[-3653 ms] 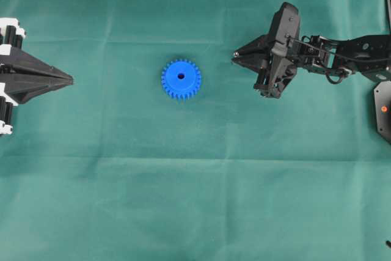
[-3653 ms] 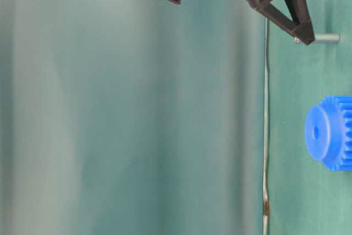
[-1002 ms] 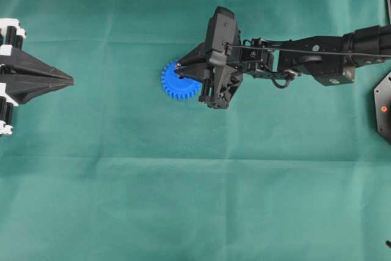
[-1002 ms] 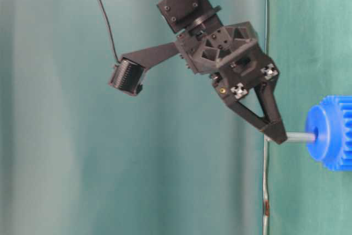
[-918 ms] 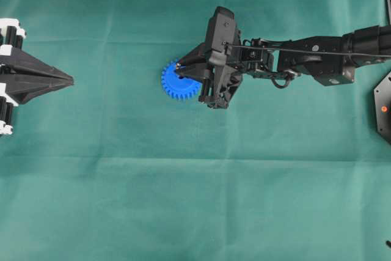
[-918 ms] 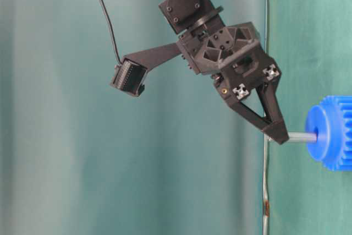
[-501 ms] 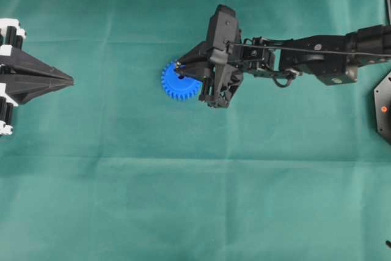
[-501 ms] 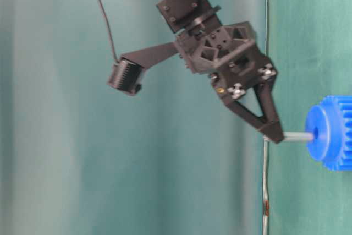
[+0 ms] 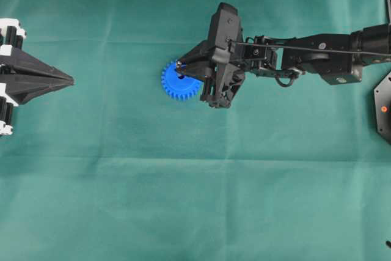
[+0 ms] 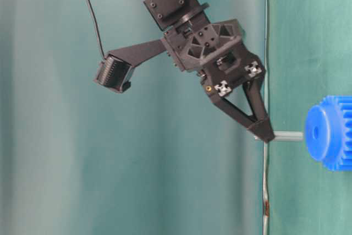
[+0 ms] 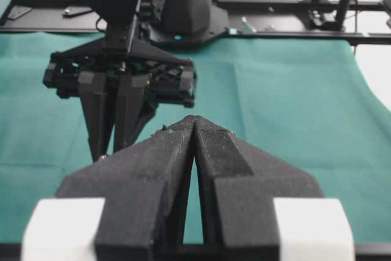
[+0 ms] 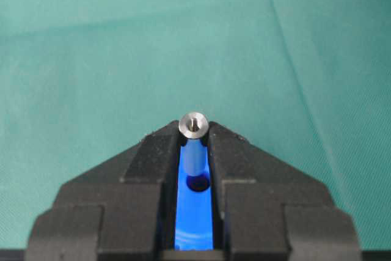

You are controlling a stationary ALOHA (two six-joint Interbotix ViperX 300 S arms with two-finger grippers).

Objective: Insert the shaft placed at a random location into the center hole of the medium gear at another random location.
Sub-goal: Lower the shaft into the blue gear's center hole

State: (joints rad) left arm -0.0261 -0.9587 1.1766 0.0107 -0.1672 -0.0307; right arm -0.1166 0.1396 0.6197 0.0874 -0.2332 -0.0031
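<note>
One step is in hand: we are holding the shaft [image 10: 288,136] pinched in the right gripper [image 10: 262,134], its tip just short of the center hole [image 12: 197,183] of the medium gear [image 10: 329,132], needing a straight push in.

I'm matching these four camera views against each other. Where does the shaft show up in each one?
Overhead: shaft at the right gripper tips, over the medium gear.
Table-level: shaft lies level, right of centre, its end short of the gear.
Left wrist: not discernible.
Right wrist: shaft at centre, end-on, above the center hole.
Shared landmark: the blue gear.
</note>
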